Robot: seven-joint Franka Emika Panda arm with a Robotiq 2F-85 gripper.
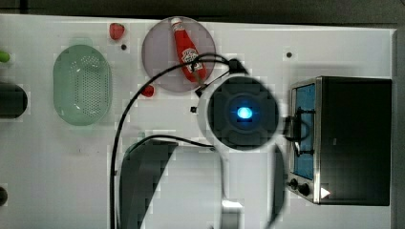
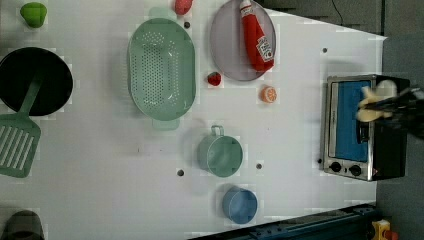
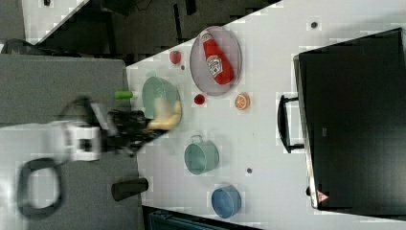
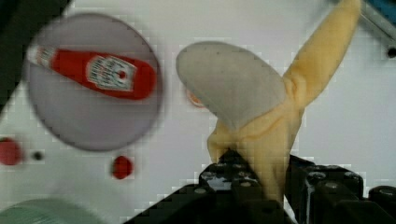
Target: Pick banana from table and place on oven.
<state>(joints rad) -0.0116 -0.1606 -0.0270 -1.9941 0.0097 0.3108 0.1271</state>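
Holding the soft yellow toy banana (image 4: 275, 135) tight, the black pincer (image 4: 254, 179) is clamped on its lower end, and a peeled flap shows the pale grey inside in the wrist view. In the left view the banana (image 2: 372, 102) hangs in the air over the front of the boxy silver toaster oven (image 2: 362, 127) with the blue glass door, lifted off the big white surface (image 2: 100, 190). In the right view the banana (image 3: 165, 117) sticks out of the dark pincer (image 3: 143, 127), and the oven's (image 3: 354, 120) black top is bare. In the top view the round end of the arm (image 1: 243, 113), with a blue light glowing on it, sits just beside the oven (image 1: 353, 140) door, and black cables curl away from it. On the surface a red ketchup bottle (image 2: 256, 36) lies on a round grey plate (image 2: 227, 45). A small red strawberry (image 2: 214, 78) and an orange slice (image 2: 268, 94) rest near the plate. A pale green basket with holes (image 2: 161, 70) sits further along, and a green cup with a handle (image 2: 220, 154) stands near a blue bowl (image 2: 240, 204). A black pan (image 2: 32, 80), a green spatula (image 2: 17, 142) and a green fruit (image 2: 33, 13) are at the left view's left side.
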